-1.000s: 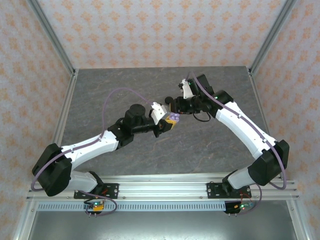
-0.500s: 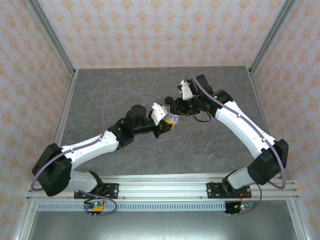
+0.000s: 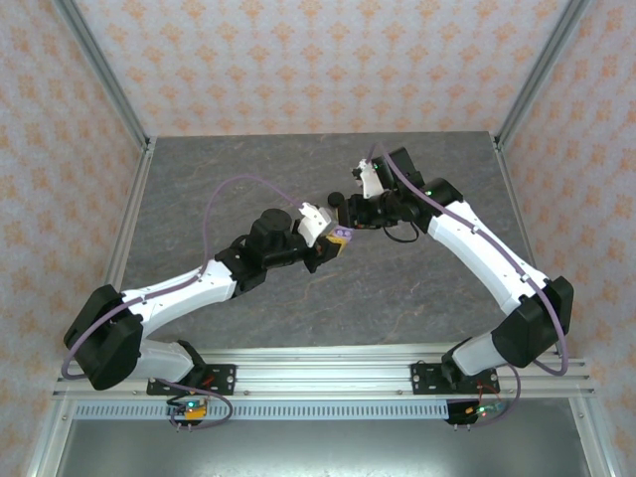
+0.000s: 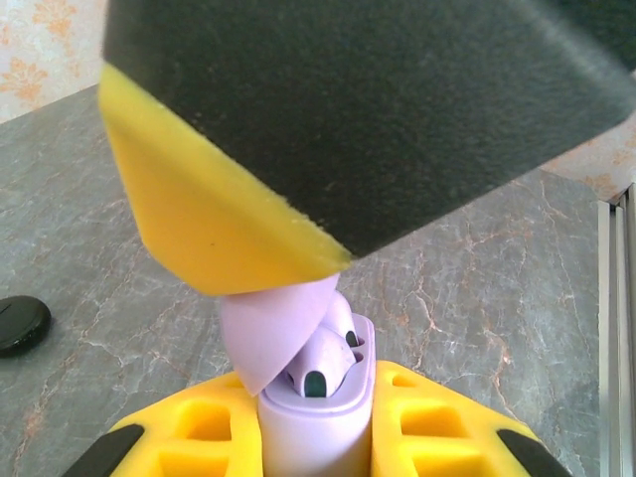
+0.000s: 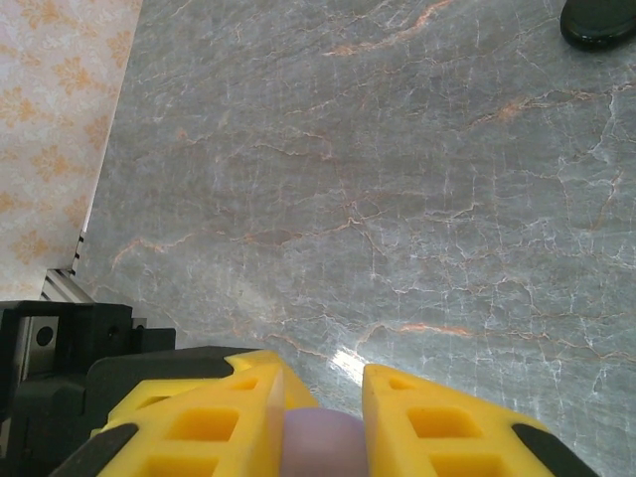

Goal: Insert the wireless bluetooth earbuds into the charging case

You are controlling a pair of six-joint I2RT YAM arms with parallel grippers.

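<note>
Top external view has the two arms meeting near the middle of the grey marbled desk (image 3: 199, 179), the left tool (image 3: 333, 241) reaching in from seven o'clock and the right tool (image 3: 345, 212) sitting just beside it at about one o'clock. Between the yellow fingers of the left tool, clamped tight, stands the charging case (image 4: 313, 427), pale lavender and upright, with its lid (image 4: 268, 333) hinged open and leaning toward ten o'clock. Two lavender earbuds, each with a small dark spot on it, sit in the mouth of the case. At twelve o'clock from the case, a black-and-yellow finger of the right tool hangs close above, its yellow edge touching the top of the lid. In the right wrist view, that tool's two yellow fingers are drawn in on a small rounded lavender piece (image 5: 323, 442) at six o'clock; whether it is one of these earbuds I cannot tell. A black round object (image 4: 20, 323) lies on the desk at nine o'clock from the case, well apart.
</note>
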